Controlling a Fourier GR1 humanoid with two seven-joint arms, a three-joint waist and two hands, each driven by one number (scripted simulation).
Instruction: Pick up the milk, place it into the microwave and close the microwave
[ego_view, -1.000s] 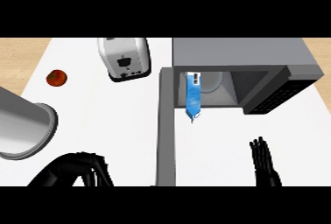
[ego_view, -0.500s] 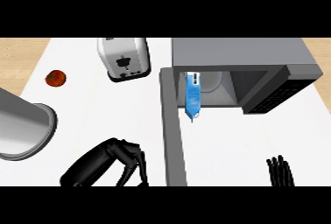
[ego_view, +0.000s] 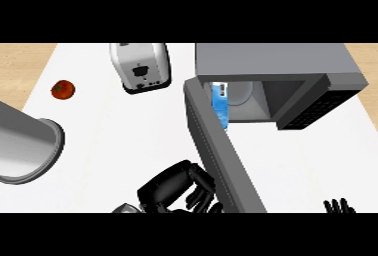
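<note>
The left hand (ego_view: 171, 186) is showing as a glossy black shape with rounded, jointed fingers catching grey highlights, and a small piece of grey forearm (ego_view: 127, 208) is peeking out at its wrist. The right hand (ego_view: 338, 206) is appearing only as slim black fingertips at the lower edge.

- white counter (ego_view: 111, 130), wood beyond its left and right edges
- toaster (ego_view: 140, 67) near far edge
- tomato (ego_view: 63, 90) by left edge
- metal cylinder standing upright, left edge
- microwave (ego_view: 280, 75) far right, door open
</note>
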